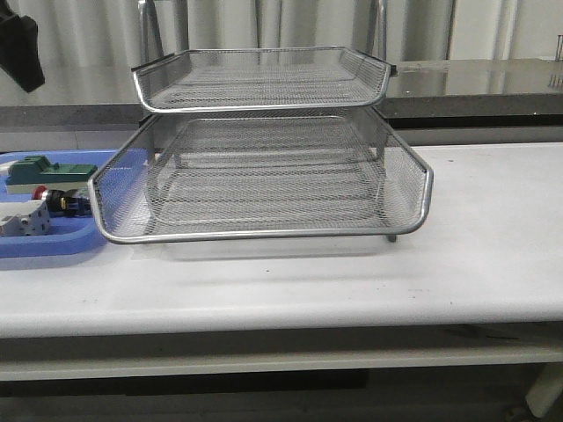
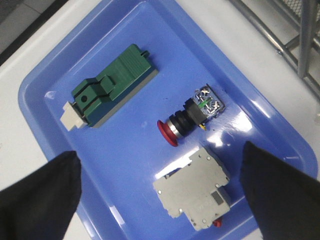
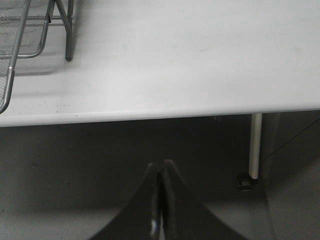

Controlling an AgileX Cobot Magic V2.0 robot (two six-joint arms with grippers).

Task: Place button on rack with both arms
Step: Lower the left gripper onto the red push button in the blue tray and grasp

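The button, with its red cap, black barrel and contact block, lies on its side in the blue tray between a green block and a grey-white block. My left gripper hovers open above the tray, and its black fingers stand wide apart with nothing between them. From the front, the button shows at the far left, beside the silver wire-mesh rack in the middle of the table. My right gripper is shut and empty, well above the table's height.
The rack's leg and lower corner show in the right wrist view, with bare white tabletop beside them. A table leg stands on the dark floor. A dark part of the left arm hangs at the front view's upper left.
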